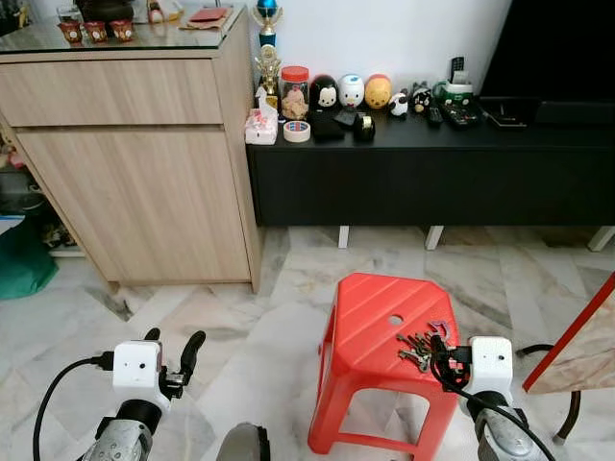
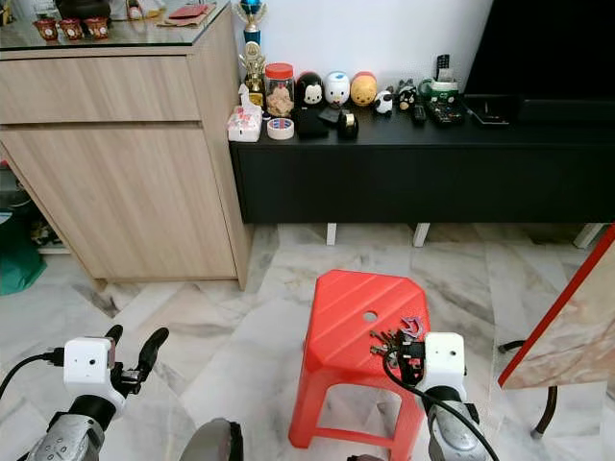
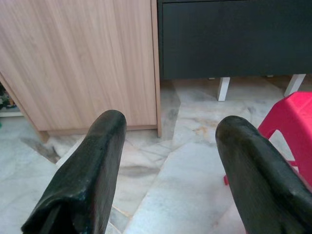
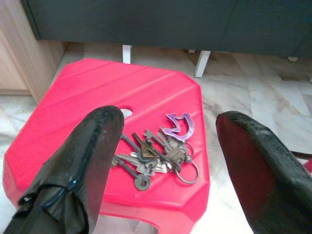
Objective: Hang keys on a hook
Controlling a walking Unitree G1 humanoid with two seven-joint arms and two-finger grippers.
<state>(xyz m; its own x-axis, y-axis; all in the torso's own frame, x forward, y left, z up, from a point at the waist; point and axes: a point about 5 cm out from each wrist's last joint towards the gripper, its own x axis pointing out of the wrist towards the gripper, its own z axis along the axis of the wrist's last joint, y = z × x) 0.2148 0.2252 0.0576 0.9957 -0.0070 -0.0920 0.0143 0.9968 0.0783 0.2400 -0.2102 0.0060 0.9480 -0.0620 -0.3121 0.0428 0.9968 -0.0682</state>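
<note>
Left eye: keys (image 1: 421,345) lie loose on the red stool (image 1: 370,317), toward its near-right corner, at about 4 o'clock from the hole in the seat. Right gripper (image 1: 444,362) sits just beside them at their 3 o'clock, clearly the nearer arm; left gripper (image 1: 173,357) hangs over bare floor well to the left, fingers spread, holding nothing. Right eye: same layout, the bunch just ahead of the right gripper's housing, no hook that I can spot. Left wrist: both fingers wide apart, cabinet (image 3: 83,58) and floor beyond, stool edge off to one side. Right wrist: jaws open, empty, keys dead centre between the fingers (image 4: 87,161) and slightly ahead; bunch fans out with its long axis running roughly across the gap, purple carabiner (image 4: 178,126) at the far end. My read: a short reach forward and down, then close.
</note>
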